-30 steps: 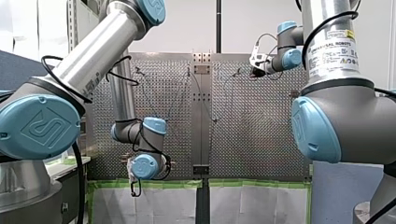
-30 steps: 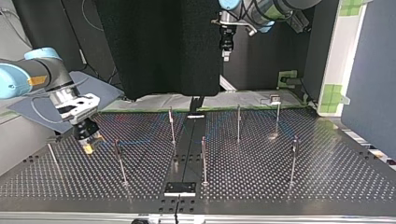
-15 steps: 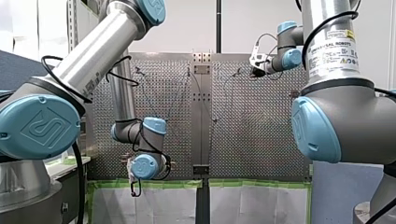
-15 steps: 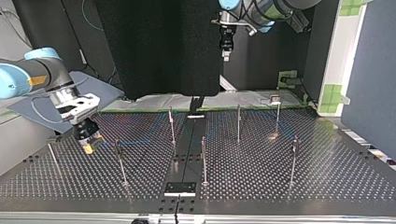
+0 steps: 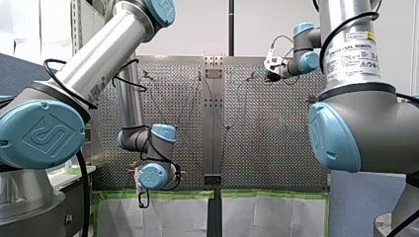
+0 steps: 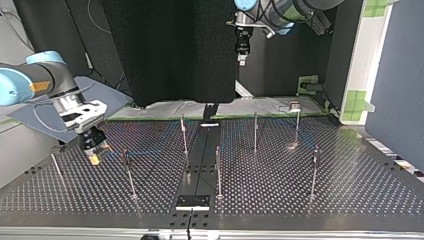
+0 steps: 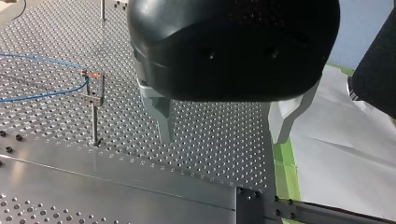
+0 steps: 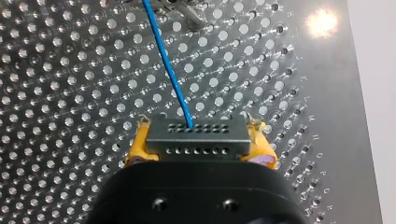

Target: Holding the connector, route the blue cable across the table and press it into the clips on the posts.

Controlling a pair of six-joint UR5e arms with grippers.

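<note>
While my right gripper clamps the connector between its yellow pads, low over the perforated table at the top view's left, the step in hand looks to be drawing the blue cable toward the nearest post; doing it well likely means keeping the grip square and the line low and taut enough to press home there. The cable is a thin, bright blue strand leaving the middle of the dark, pin-holed connector and running ahead across the table; my left gripper hangs spread and empty above the table's edge.
</note>
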